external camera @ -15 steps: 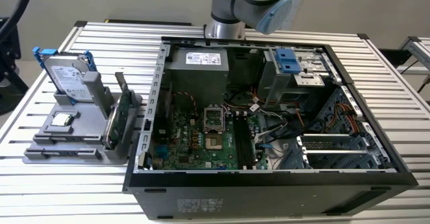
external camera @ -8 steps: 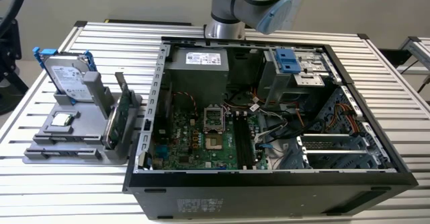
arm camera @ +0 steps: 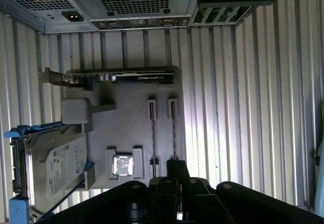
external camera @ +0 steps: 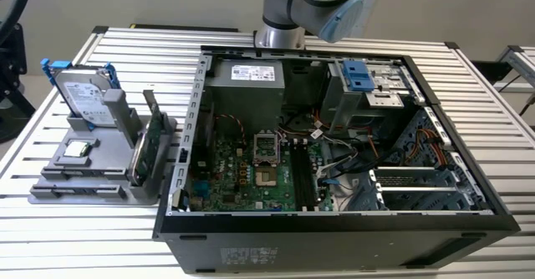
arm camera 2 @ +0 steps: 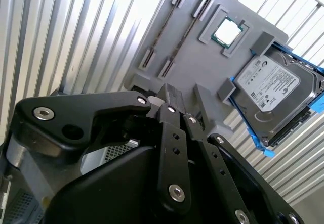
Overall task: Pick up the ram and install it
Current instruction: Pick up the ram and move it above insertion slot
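Note:
Two narrow slots cross the grey holder (arm camera: 126,133). In each lies a thin dark strip seen edge-on, which I take for the ram (arm camera: 173,133) (arm camera 2: 185,37). My gripper (arm camera: 175,167) (arm camera 2: 171,96) hovers above the holder, at the near end of one of those slots and clear of the strip. Its black fingers are pressed together with nothing between them. In the exterior view the holder (external camera: 92,172) sits on the slatted table at the exterior view's left of the open computer case (external camera: 334,153). The green motherboard (external camera: 250,172) lies inside the case.
The holder also carries a silver hard drive (arm camera: 55,163) in blue rails, a square processor chip (arm camera: 123,165) and an upright expansion card (arm camera: 121,76). The case's rear panel (arm camera: 131,6) stands just beyond the holder. Cables (external camera: 351,147) and drive bays fill the case toward the exterior view's right.

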`<state>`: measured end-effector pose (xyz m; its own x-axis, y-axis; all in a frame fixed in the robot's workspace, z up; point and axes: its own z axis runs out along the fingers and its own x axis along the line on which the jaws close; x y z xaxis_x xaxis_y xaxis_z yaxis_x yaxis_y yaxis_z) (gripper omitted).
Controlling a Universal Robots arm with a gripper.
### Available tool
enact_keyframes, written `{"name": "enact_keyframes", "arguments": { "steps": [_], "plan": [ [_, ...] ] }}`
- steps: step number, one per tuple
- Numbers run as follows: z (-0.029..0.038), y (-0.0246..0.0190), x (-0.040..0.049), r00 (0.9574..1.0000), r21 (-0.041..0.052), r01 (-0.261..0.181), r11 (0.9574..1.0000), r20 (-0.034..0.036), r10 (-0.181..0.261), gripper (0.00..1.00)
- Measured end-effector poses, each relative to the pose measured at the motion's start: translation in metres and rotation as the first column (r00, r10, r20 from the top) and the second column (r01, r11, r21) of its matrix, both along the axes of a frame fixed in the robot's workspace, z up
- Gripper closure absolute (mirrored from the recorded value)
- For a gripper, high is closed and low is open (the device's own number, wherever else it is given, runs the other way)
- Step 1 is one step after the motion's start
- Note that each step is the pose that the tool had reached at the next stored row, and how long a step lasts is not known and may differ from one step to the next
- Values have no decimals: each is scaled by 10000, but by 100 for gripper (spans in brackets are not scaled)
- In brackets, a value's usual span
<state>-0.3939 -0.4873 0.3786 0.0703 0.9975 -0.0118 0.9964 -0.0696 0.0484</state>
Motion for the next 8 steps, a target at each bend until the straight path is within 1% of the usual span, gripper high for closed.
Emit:
{"name": "enact_keyframes", "arguments": {
  "steps": [6,7,8],
  "plan": [
    [0,0,0,10000,0,3,10000,0,-3,100],
    [0,0,0,10000,0,3,10000,0,-3,0],
    [0,0,0,10000,0,3,10000,0,-3,0]
  ]
}}
